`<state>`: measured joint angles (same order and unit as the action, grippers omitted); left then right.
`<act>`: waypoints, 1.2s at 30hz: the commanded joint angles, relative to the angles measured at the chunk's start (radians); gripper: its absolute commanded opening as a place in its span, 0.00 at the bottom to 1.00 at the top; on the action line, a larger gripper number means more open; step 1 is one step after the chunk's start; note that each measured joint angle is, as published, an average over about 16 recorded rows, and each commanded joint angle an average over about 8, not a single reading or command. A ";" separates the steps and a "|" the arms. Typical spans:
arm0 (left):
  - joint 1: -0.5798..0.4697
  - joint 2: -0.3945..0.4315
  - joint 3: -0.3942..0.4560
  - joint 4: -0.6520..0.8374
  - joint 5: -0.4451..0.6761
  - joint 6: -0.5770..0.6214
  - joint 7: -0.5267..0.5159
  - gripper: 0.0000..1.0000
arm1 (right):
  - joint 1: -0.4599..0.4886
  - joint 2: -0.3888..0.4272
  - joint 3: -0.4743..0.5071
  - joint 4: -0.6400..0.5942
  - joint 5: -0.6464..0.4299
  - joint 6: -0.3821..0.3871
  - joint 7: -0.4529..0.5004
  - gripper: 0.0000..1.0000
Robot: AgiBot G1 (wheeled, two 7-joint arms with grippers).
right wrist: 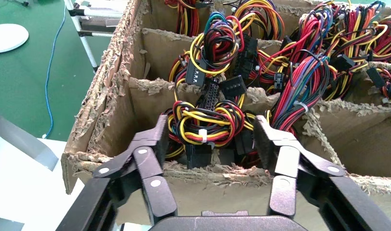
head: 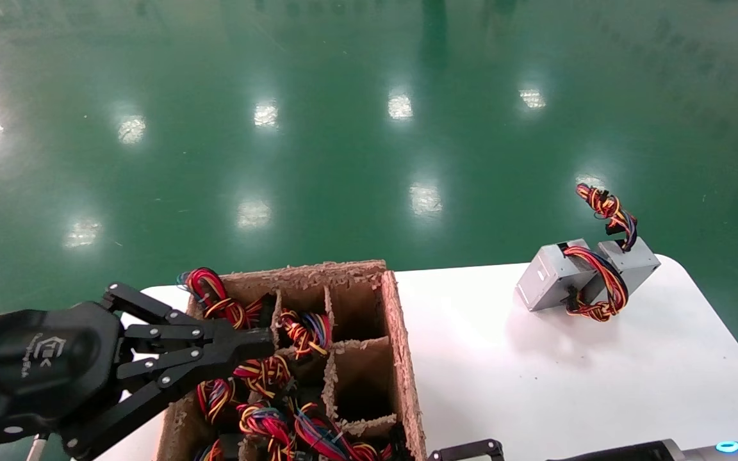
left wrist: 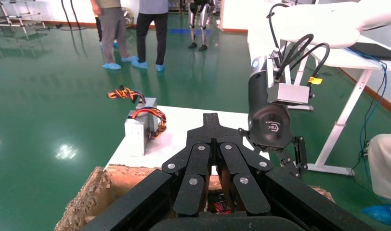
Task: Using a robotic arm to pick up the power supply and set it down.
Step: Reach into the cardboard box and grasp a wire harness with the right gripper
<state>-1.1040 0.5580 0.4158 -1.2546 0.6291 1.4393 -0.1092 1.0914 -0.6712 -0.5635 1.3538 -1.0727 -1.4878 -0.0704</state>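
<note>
From the head camera I have my left gripper (head: 260, 342) reaching in from the left, level over the left part of the cardboard box (head: 401, 358), its black fingers pressed together at the tips and holding nothing. My right gripper (right wrist: 210, 139) barely shows at the bottom edge of that view; its own wrist camera shows it hanging just outside the box wall with the fingers spread wide and empty, facing a compartment packed with wire bundles (right wrist: 203, 122). That close view shows the tangled wires and black connectors in several cells, which the head camera only partly catches. The left wrist camera adds people (left wrist: 136, 29) standing on the green floor beyond the white table (head: 535, 384). Two power supplies (head: 583, 275) stand side by side on the table's far right, well apart from both grippers, long axis running left to right and angled slightly away, wires looped across the front.
</note>
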 commanded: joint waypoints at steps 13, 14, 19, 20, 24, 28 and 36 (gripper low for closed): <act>0.000 0.000 0.000 0.000 0.000 0.000 0.000 0.00 | 0.012 -0.008 -0.014 0.001 0.002 -0.005 -0.010 0.00; 0.000 0.000 0.000 0.000 0.000 0.000 0.000 0.00 | 0.013 -0.008 -0.015 0.001 0.001 -0.005 -0.011 0.00; 0.000 0.000 0.000 0.000 0.000 0.000 0.000 0.00 | 0.021 -0.008 -0.022 0.001 -0.012 -0.005 -0.019 0.00; 0.000 0.000 0.000 0.000 0.000 0.000 0.000 0.00 | 0.022 -0.008 -0.024 0.001 -0.014 -0.005 -0.021 0.00; 0.000 0.000 0.000 0.000 0.000 0.000 0.000 0.00 | 0.027 -0.005 -0.027 0.001 -0.018 -0.004 -0.025 0.00; 0.000 0.000 0.000 0.000 0.000 0.000 0.000 0.00 | 0.031 -0.003 -0.028 0.001 -0.014 -0.003 -0.024 0.00; 0.000 0.000 0.000 0.000 0.000 0.000 0.000 0.00 | 0.017 0.001 -0.033 -0.006 0.034 -0.003 0.032 0.00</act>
<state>-1.1040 0.5579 0.4159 -1.2546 0.6290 1.4393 -0.1092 1.1072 -0.6688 -0.5960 1.3453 -1.0282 -1.4936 -0.0279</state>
